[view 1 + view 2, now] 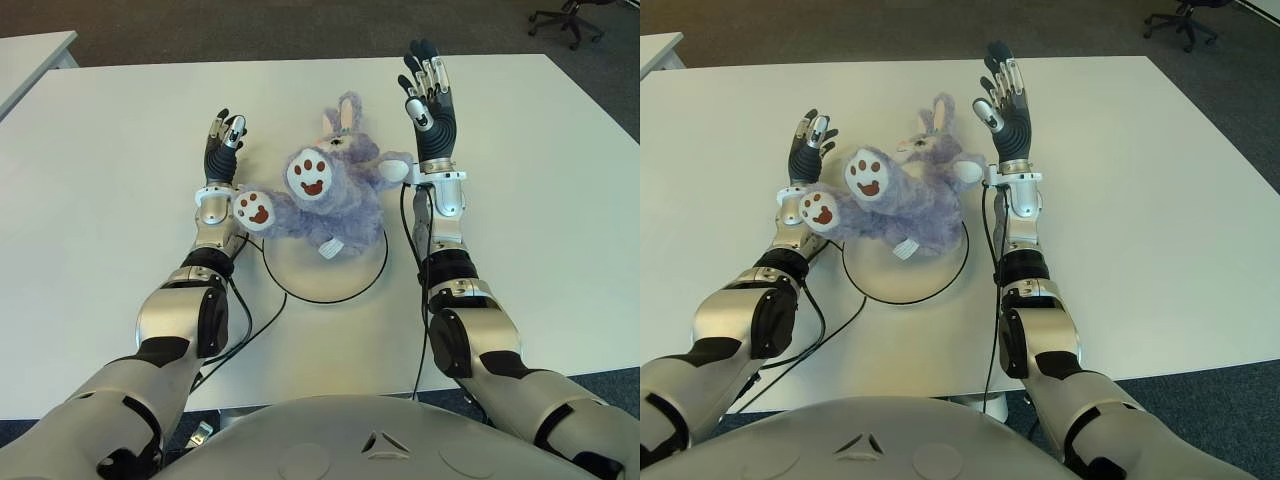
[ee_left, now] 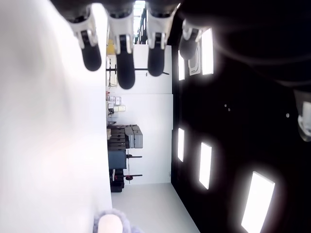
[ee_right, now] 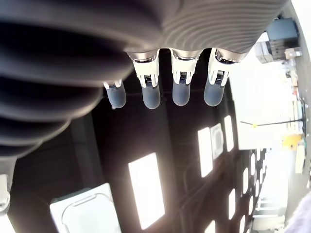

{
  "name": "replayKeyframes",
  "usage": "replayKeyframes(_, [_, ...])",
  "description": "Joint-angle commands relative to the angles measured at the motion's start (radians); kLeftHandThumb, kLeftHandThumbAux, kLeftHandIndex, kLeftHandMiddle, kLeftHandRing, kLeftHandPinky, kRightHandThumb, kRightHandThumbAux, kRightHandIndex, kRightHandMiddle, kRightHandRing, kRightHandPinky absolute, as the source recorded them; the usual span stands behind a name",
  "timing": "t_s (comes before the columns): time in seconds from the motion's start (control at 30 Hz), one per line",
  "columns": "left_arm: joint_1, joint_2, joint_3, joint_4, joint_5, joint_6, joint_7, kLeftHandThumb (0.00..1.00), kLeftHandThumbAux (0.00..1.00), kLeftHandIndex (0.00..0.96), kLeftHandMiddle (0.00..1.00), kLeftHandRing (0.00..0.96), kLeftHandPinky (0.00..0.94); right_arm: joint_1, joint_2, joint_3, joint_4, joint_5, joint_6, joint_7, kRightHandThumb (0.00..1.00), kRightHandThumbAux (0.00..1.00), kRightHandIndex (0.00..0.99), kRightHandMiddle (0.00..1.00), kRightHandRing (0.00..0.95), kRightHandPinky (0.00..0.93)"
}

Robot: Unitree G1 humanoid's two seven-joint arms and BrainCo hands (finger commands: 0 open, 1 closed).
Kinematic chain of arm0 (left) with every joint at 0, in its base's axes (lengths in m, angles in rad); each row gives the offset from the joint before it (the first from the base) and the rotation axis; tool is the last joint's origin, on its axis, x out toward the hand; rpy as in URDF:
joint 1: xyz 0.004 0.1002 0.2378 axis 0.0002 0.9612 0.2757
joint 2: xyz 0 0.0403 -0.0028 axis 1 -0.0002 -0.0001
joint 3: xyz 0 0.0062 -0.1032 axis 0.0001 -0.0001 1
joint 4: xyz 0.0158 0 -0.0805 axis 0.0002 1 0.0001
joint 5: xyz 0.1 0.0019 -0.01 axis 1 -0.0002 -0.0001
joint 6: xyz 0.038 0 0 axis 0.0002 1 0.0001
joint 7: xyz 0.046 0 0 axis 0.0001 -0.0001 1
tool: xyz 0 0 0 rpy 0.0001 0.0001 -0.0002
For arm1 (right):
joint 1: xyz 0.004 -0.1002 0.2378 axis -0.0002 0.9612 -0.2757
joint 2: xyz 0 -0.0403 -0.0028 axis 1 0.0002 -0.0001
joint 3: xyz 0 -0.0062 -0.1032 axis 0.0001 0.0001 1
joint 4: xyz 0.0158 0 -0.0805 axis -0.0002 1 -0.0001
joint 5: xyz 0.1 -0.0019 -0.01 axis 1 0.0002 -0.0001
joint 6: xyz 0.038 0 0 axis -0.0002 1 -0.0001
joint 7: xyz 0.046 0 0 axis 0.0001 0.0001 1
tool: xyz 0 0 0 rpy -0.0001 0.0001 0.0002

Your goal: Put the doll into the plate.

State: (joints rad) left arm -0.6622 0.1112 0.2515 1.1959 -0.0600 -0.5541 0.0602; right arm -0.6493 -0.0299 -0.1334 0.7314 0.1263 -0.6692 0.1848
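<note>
Plush rabbit doll (image 1: 325,190), lavender with white paw pads marked in brown, lies on its back across the far part of the round white plate (image 1: 340,275), feet toward me and ears pointing away; I see its body covering the plate's far rim, with 1 foot hanging out past the rim toward my left forearm. My left hand (image 1: 223,140) shows just left of the doll, palm turned inward, fingers extended and relaxed, gripping nothing; in the left wrist view its fingertips (image 2: 125,73) stand straight with only the room behind them. My right hand (image 1: 430,95) is raised just right of the doll's head, fingers spread and pointing up, also holding nothing; the right wrist view shows 4 fingertips (image 3: 181,94) in a row with ceiling lights beyond. Neither hand touches the doll as far as I can tell. All of this sits on a white table (image 1: 540,180), and black cables (image 1: 245,330) run from both forearms back toward the table's near edge.
</note>
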Motion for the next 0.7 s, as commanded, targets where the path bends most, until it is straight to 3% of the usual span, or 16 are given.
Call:
replayKeyframes(0.03, [0.101, -0.02, 0.007, 0.051, -0.01, 0.026, -0.002, 0.0, 0.363, 0.0, 0.131, 0.206, 0.21, -0.018, -0.005, 0.009, 0.038, -0.037, 0.024, -0.044, 0.0, 0.515, 0.0, 0.0, 0.0, 0.0])
replayKeyframes(0.23, [0.104, -0.016, 0.007, 0.049, -0.007, 0.021, -0.008, 0.0, 0.371, 0.0, 0.116, 0.201, 0.252, -0.031, -0.014, 0.011, 0.081, -0.061, 0.019, -0.07, 0.0, 0.517, 0.0, 0.0, 0.0, 0.0])
replayKeyframes(0.4, [0.107, -0.01, 0.003, 0.048, -0.004, 0.013, -0.02, 0.0, 0.368, 0.0, 0.111, 0.182, 0.207, -0.046, -0.017, 0.006, 0.128, -0.056, -0.002, -0.068, 0.0, 0.52, 0.0, 0.0, 0.0, 0.0])
replayKeyframes(0.6, [0.109, -0.003, 0.001, 0.047, -0.002, 0.004, -0.03, 0.0, 0.356, 0.0, 0.103, 0.185, 0.242, -0.063, -0.015, -0.001, 0.172, -0.045, -0.022, -0.063, 0.0, 0.53, 0.0, 0.0, 0.0, 0.0])
replayKeyframes(0.7, [0.11, 0.0, -0.001, 0.044, -0.001, 0.003, -0.035, 0.0, 0.337, 0.0, 0.113, 0.173, 0.129, -0.073, -0.014, -0.009, 0.198, -0.036, -0.034, -0.059, 0.0, 0.532, 0.0, 0.0, 0.0, 0.0])
